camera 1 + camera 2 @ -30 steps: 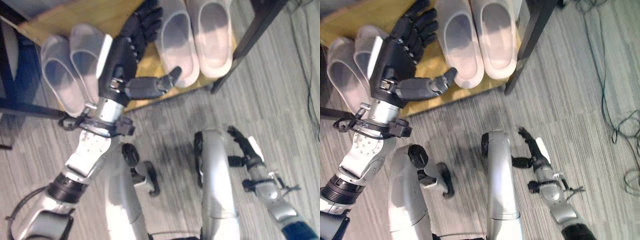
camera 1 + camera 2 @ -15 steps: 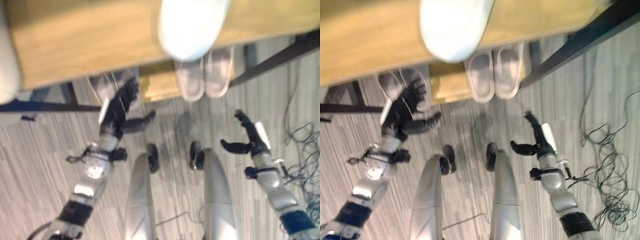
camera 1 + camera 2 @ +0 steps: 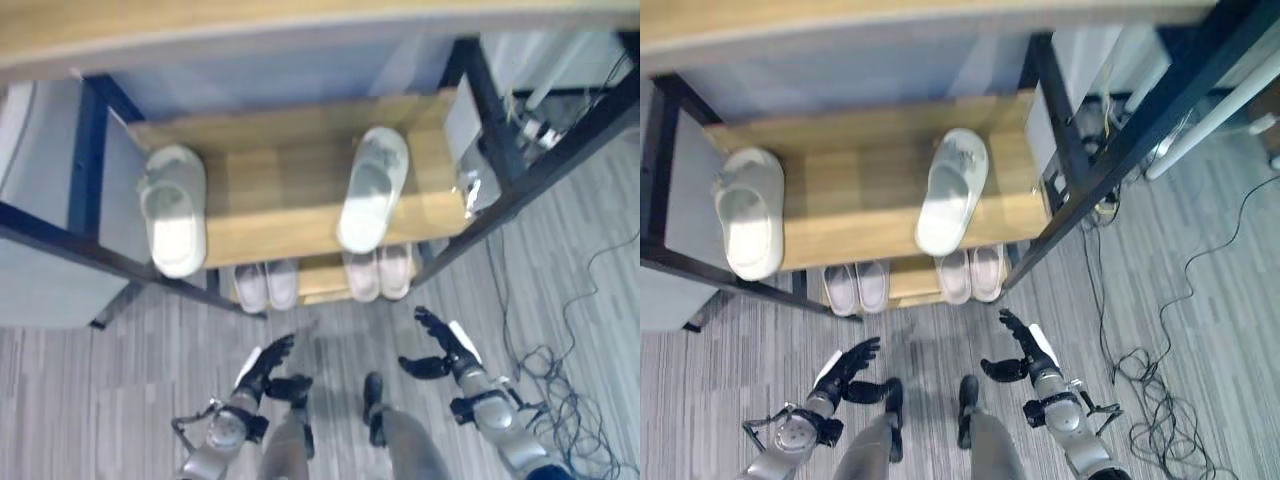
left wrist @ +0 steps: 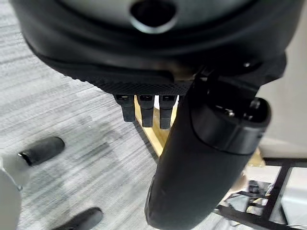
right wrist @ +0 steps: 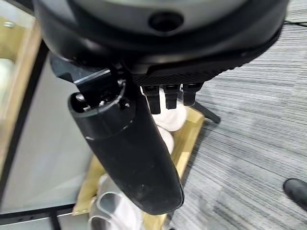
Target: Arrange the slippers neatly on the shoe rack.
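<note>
The shoe rack (image 3: pixel 300 235) has wooden shelves in a black frame. On its middle shelf lie two white slippers, far apart: one at the left (image 3: pixel 172 212), one at the right (image 3: pixel 372 188), both heels toward me. The bottom shelf holds two pairs side by side, a left pair (image 3: pixel 265 285) and a right pair (image 3: pixel 380 272). My left hand (image 3: pixel 265 362) and right hand (image 3: pixel 440 340) hang low over the floor in front of the rack, both open and holding nothing. The right wrist view shows the bottom-shelf slippers (image 5: pixel 165 136) past straight fingers.
The rack's black posts (image 3: pixel 1080 190) slant down at the right. Loose cables (image 3: pixel 1150 365) lie on the grey carpet to the right of the rack. A top wooden board (image 3: pixel 300 25) overhangs the shelves.
The camera has risen and pulled back, so more of the rack now shows. My left hand has come away from the bottom-shelf slippers and now hangs low in front of the rack.
</note>
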You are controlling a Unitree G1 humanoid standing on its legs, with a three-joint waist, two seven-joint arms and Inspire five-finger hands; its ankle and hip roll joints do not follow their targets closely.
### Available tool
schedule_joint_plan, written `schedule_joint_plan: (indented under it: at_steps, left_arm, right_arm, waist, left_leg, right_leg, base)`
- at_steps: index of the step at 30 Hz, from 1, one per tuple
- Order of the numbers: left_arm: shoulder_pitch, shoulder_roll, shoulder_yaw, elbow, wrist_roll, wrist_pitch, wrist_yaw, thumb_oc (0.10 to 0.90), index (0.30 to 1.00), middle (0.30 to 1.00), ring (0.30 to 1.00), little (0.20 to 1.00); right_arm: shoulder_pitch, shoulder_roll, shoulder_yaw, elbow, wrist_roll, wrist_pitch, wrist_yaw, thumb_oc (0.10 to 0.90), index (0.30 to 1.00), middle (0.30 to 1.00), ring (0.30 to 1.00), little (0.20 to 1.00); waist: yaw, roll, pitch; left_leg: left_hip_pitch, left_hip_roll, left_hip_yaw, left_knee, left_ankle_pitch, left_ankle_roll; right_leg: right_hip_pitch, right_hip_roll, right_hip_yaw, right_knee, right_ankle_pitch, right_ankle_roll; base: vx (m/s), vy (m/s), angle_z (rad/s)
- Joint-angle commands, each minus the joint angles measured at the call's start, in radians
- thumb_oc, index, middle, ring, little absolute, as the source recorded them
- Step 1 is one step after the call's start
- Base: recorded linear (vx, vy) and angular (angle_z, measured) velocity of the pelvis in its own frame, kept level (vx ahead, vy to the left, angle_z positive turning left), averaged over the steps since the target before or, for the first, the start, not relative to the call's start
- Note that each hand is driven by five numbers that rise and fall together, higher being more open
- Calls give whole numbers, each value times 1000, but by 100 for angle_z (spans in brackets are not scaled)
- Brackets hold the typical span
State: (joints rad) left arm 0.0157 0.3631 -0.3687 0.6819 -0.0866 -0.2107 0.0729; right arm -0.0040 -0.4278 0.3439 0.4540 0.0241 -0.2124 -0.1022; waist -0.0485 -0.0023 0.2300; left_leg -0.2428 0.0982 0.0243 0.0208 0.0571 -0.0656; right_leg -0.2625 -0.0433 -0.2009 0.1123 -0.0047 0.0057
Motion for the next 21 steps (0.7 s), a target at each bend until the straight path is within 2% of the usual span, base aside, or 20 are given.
schedule_joint_plan:
  at_steps: [1,5,9,18,21]
  left_arm:
    - [-2,-25,-16,71,116,-27,17,800,900,900,900,900]
    - [10,-67,-5,210,175,-16,13,800,900,900,900,900]
    - [10,-99,11,295,186,-8,22,800,900,900,900,900]
    - [11,-145,33,391,167,4,53,800,900,900,900,900]
    - [23,-152,36,403,167,6,56,800,900,900,900,900]
  right_arm:
    - [20,13,13,-79,71,-54,51,800,900,900,900,900]
    - [22,32,83,-113,83,-55,126,800,900,900,900,900]
    - [-9,60,138,-134,96,-54,155,800,900,900,900,900]
    - [-125,107,212,-257,250,-61,167,800,900,900,900,900]
    - [-159,98,207,-300,242,-69,148,800,900,900,900,900]
  waist:
    - [21,7,-111]
    - [31,8,-153]
    - [44,7,-177]
    - [79,0,-218]
    - [87,-2,-219]
  left_leg:
    - [91,5,4,-87,31,-43]
    - [158,1,10,-108,23,-52]
    - [195,-7,8,-108,13,-57]
    - [235,-6,15,-108,-14,-58]
    - [248,-4,20,-108,-21,-57]
  right_leg:
    - [99,-27,-10,-65,-15,103]
    - [192,-19,-14,-125,-17,102]
    - [255,-15,-21,-167,-16,101]
    - [292,-21,-21,-200,-16,111]
    - [303,-23,-19,-200,-19,112]
  base:
    - [149,2,3]
    - [150,0,3]
    - [79,9,6]
    - [37,14,8]
    - [58,10,1]
